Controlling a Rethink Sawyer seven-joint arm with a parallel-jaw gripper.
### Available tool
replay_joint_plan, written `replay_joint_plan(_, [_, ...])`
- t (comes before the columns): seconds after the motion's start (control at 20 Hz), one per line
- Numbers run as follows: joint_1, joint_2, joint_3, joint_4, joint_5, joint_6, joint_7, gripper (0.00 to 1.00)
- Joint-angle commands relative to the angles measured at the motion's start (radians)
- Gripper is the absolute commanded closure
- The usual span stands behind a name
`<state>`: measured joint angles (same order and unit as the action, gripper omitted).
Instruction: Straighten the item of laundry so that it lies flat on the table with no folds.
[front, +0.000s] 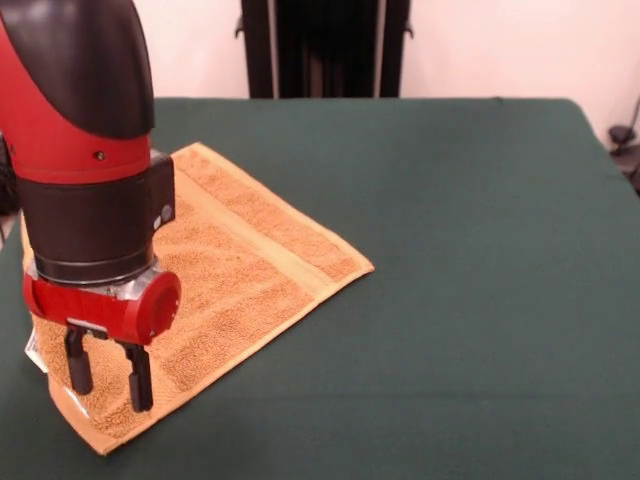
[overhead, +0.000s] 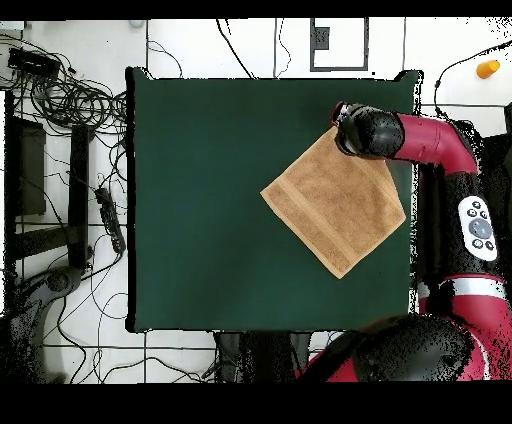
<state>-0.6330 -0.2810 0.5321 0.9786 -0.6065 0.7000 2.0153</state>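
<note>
The golden-orange towel (front: 240, 280) lies spread out on the dark green table (front: 450, 300), turned like a diamond, with a woven band along its far right side. It looks flat where it shows, but the arm hides its left part. A small white tag (front: 31, 348) shows at its left edge. My gripper (front: 110, 398) hangs over the towel's near left corner with its two black fingers (front: 138, 378) apart and nothing between them. In the overhead view the towel (overhead: 335, 200) lies near the table's (overhead: 200, 200) right edge, and the arm's wrist (overhead: 360, 130) covers its top corner.
A black stand (front: 325, 45) rises behind the table's far edge. In the overhead view, cables and gear (overhead: 70, 100) lie on the floor to the left, and a small orange object (overhead: 487, 68) lies at the top right. The towel lies close to the table's edge.
</note>
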Motion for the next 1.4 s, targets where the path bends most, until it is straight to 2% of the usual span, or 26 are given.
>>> replay_joint_plan(0.05, [0.045, -0.011, 0.114, 0.006, -0.05, 0.032, -0.433, 0.0])
replay_joint_plan(0.35, [0.061, -0.012, 0.074, 0.02, -0.032, 0.057, -0.342, 0.0])
replay_joint_plan(0.6, [0.097, -0.084, -0.031, 0.132, -0.02, 0.104, -0.172, 0.0])
replay_joint_plan(0.8, [0.118, -0.118, -0.086, 0.201, 0.0, 0.108, -0.081, 0.0])
replay_joint_plan(1.4, [0.1, -0.231, -0.141, 0.438, 0.09, 0.035, 0.005, 0.0])
